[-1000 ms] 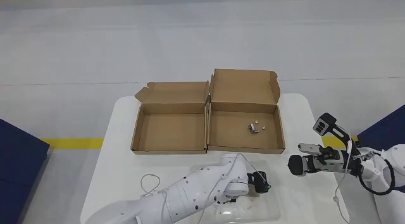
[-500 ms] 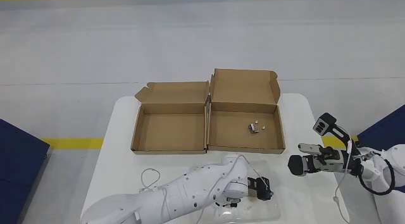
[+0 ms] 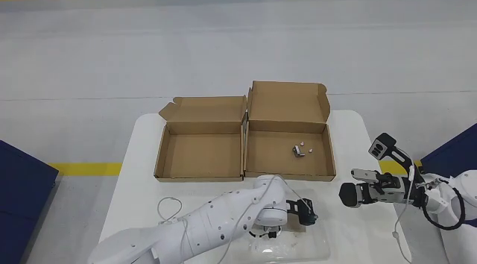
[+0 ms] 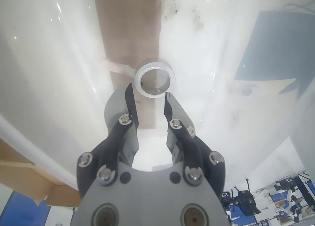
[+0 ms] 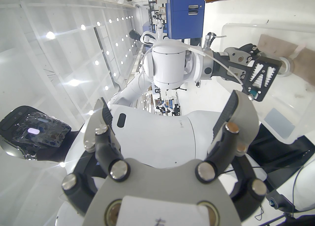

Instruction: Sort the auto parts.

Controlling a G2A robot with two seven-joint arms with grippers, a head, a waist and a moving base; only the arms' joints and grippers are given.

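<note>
The left hand (image 4: 147, 94) sits inside the clear bin (image 4: 49, 69), its fingers partly open and empty, apparently lined up to pinch the metal ring (image 4: 155, 80). The ring rests just beyond the fingertips, centred on the gap but not yet between them. The right hand (image 5: 168, 100) hangs wide open, holding nothing, well away from the ring.

We find two boxes side by side at the back of the tabletop (image 3: 138, 182), the left box (image 3: 200, 156) touching the right box (image 3: 272, 152), which holds small parts (image 3: 300, 148) toward its right side. At the front edge sits a bin (image 3: 320, 245). The left end effector (image 3: 304, 212) hangs over it, with a ring (image 4: 171, 77) in the bin just ahead. The right end effector (image 3: 349, 194) is right of the bin.
</note>
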